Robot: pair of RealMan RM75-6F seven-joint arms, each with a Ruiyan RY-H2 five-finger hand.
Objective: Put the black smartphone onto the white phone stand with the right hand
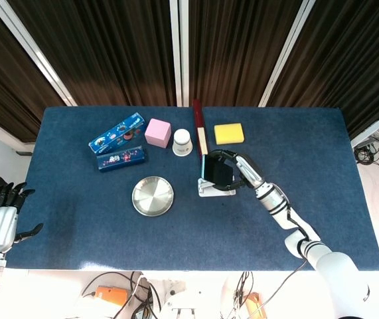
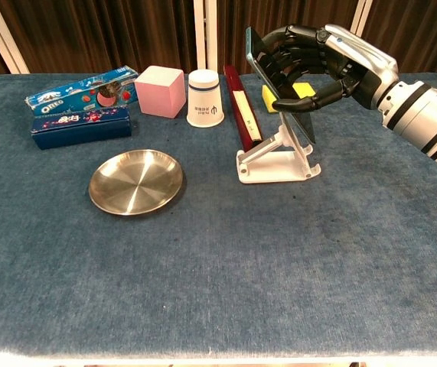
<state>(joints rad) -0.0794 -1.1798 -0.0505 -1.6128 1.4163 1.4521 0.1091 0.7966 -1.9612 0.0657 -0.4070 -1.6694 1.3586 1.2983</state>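
Note:
My right hand (image 2: 321,65) (image 1: 232,171) grips the black smartphone (image 2: 268,76) (image 1: 216,171), which is tilted with its top edge leaning to the left. The phone hangs just above the white phone stand (image 2: 275,158) (image 1: 210,189), its lower end close over the stand's sloped back. Whether the phone touches the stand I cannot tell. My left hand (image 1: 2,216) hovers open off the table's left edge, holding nothing.
A steel plate (image 2: 135,180) lies left of the stand. Behind stand a dark red box (image 2: 240,107), a white paper cup (image 2: 204,97), a pink cube (image 2: 161,90), a yellow sponge (image 2: 269,96) and two blue snack boxes (image 2: 80,103).

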